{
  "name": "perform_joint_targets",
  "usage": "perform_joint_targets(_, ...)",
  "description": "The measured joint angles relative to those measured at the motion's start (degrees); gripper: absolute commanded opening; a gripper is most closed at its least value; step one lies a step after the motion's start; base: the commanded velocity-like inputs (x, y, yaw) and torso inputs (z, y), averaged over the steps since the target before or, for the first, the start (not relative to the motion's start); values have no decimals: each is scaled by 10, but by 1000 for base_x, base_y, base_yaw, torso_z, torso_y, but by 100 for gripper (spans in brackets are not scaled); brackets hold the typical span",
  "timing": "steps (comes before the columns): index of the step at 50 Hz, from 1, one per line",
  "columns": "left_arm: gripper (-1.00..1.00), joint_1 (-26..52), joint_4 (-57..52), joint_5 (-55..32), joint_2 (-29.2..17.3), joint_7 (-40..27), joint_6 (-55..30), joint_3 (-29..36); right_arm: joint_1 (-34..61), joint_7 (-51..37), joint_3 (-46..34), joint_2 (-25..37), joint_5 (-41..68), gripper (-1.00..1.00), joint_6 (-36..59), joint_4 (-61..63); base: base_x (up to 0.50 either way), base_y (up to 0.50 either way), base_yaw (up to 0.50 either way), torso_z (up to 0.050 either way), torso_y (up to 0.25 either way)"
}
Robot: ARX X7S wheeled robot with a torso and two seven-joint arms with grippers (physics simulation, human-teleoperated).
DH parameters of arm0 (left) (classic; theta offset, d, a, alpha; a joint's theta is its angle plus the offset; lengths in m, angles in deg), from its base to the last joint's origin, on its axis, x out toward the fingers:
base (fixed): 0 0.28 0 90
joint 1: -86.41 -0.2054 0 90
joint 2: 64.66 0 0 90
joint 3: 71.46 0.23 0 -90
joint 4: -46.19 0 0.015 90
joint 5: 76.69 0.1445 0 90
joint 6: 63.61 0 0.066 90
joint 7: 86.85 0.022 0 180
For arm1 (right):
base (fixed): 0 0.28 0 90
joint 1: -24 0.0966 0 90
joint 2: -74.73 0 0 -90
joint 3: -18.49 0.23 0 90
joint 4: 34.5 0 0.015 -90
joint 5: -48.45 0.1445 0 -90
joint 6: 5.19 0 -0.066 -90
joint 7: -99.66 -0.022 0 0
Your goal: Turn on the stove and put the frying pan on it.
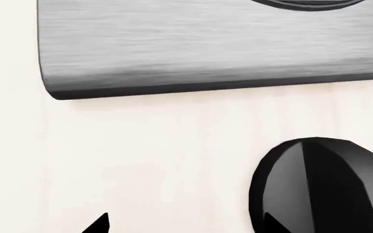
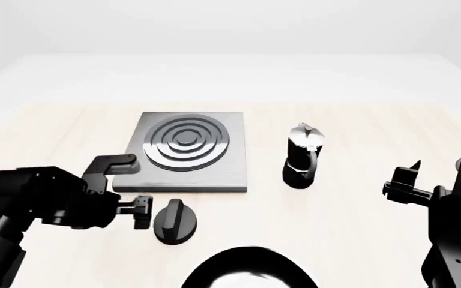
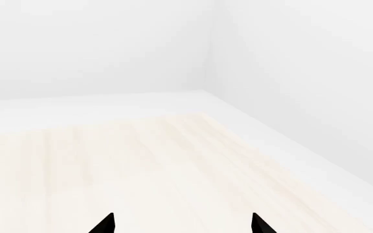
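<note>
Starting nearest, bottom centre of the head view: wide round black frying pan w/ glossy pale inside [image 2: 247,271], only its far rim showing, cut by the frame edge. Just beyond it, lower centre-left, sits the small black round ridged knob [image 2: 174,221] on the pale wood table [image 2: 359,234]. Left end effector [image 2: 141,211] is right beside the knob, on its left; touching or not is hard to tell. In the left wrist view two black tips show apart, so it reads as released, one tip seeming to overlap the knob [image 1: 322,187].

Step in hand, I'd judge: turning the stove on. To do it well: centre the ridge btwn the fingers, close firmly, then rotate the wrist w/o dragging the knob sideways.

Further back, centre-left: flat square brushed-grey stove slab w/ concentric ring burner [image 2: 186,151], bare, pan not yet on it. Right of it, a tall black-and-silver moka pot [image 2: 304,156]. Right end effector [image 2: 434,180], at the right edge, is spread & empty, well apart from everything.
</note>
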Motion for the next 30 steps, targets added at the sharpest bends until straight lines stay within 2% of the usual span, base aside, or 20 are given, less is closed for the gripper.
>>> perform_joint_targets(30, 100, 10, 46, 18, 22, 55, 33, 37, -1, -3, 3, 3, 7, 100, 7, 11, 0, 0, 0, 0, 0)
